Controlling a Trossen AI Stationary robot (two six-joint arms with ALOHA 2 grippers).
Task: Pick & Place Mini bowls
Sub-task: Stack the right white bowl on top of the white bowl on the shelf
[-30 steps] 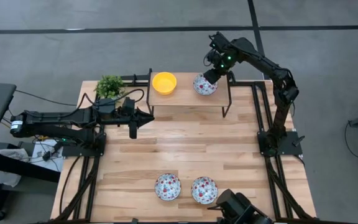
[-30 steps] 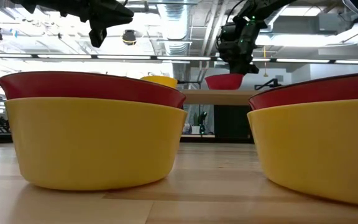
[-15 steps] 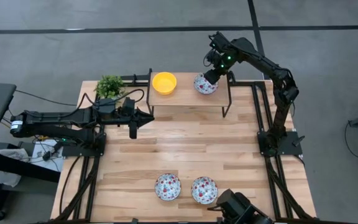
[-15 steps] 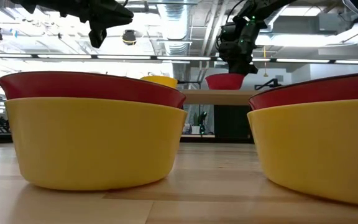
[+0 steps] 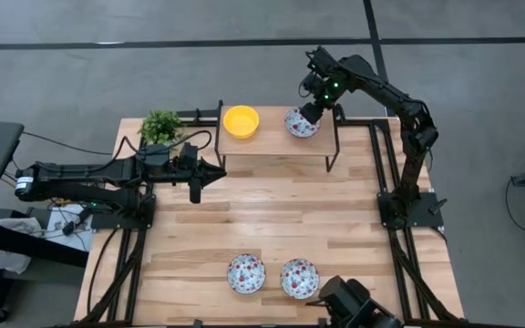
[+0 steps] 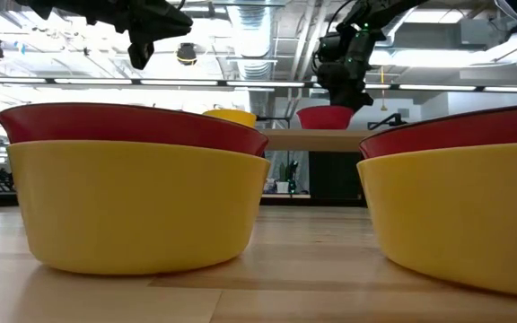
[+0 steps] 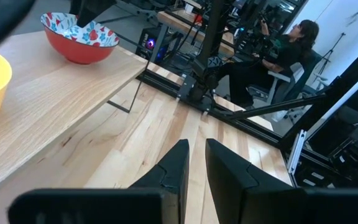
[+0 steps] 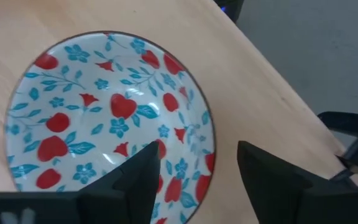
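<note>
The right arm reached far over the raised shelf (image 5: 276,146), its right claw (image 8: 194,171) spread wide, astride the rim of a floral mini bowl (image 5: 300,124) directly beneath it. The left arm stretched level above the desk (image 5: 272,219), its left claw (image 7: 194,163) narrow and empty.

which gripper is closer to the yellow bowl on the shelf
Left. The left gripper hovers over the table in front of the shelf, below the yellow bowl. The right gripper is farther along the shelf, at the floral bowl.
</note>
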